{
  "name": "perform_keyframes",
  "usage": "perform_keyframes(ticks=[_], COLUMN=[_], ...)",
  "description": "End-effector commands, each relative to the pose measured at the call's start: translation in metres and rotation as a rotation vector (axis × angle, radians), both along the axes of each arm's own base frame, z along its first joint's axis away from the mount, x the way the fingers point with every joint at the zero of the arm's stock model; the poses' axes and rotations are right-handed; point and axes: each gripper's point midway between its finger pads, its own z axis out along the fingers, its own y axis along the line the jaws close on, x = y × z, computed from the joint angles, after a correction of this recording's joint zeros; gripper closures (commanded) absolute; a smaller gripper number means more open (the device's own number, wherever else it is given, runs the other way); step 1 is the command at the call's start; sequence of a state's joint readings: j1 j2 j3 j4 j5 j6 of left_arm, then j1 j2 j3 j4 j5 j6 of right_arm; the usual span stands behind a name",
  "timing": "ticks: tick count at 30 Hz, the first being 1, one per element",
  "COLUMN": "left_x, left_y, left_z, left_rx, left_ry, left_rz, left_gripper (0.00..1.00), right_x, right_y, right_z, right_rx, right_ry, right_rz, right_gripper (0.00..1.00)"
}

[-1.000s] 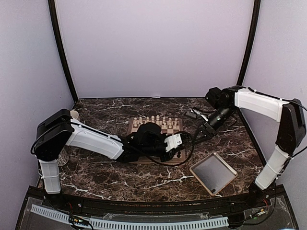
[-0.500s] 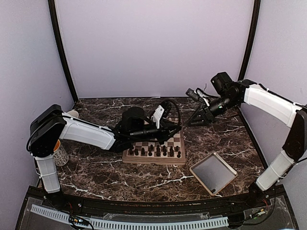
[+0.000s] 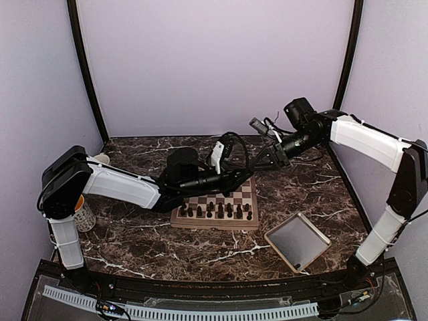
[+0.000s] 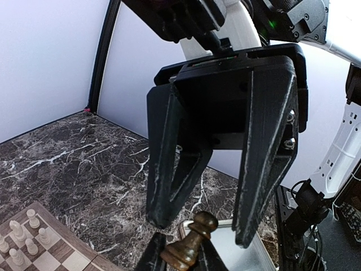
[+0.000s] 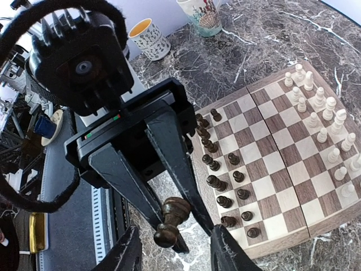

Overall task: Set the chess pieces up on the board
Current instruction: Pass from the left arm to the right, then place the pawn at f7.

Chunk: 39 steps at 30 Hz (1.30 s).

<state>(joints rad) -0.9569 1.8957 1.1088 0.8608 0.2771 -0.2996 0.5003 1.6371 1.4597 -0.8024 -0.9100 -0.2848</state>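
Over the far right corner of the board (image 3: 214, 224), your two arms meet tip to tip. From overhead that is all you get. The fingertips merge into one dark knot, and whatever sits between them is too small to make out. This view does place the tray (image 3: 297, 241), on the table (image 3: 134, 241) near the board's right front corner.

The left wrist view settles the matter. Your left gripper (image 4: 181, 258) pinches a dark piece (image 4: 190, 241) at the bottom edge of the picture. The right gripper (image 4: 201, 228) faces the camera with its jaws spread, one finger on each side of the piece's head. A gap shows on both sides.

The right wrist view gives you the reverse angle. The left gripper's two long fingers converge on the piece, which hangs tilted in mid-air between them. Your right gripper's own fingers stand wide apart at the bottom of the frame.

Only here do you read the board's layout. Dark pieces (image 5: 225, 180) stand in two rows along one edge and pale pieces (image 5: 321, 124) in two rows along the opposite edge. Two mugs (image 5: 148, 38) stand on the table beyond it.
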Motion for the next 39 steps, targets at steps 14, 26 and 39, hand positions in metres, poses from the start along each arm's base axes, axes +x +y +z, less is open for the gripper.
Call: perform_keyframes(ticks=[14, 26, 39], left_x=[-0.002, 0.006, 0.002], left_y=[0.002, 0.022, 0.144], left_z=[0.013, 0.004, 0.008], left_rx=[-0.048, 0.011, 0.217], left_ry=[-0.009, 0.016, -0.041], left_rz=[-0.015, 0.059, 0.407], left_gripper=[0.82, 0.6, 0.52], right_x=[-0.003, 0.035, 0.061], right_y=[0.016, 0.012, 0.055], right_z=[0.008, -0.002, -0.03], right_rx=[0.071, -0.084, -0.338], right_ry=[0.022, -0.11, -0.264], right_rz=[0.034, -0.069, 0.001], right_gripper=[0.8, 0.89, 0.89])
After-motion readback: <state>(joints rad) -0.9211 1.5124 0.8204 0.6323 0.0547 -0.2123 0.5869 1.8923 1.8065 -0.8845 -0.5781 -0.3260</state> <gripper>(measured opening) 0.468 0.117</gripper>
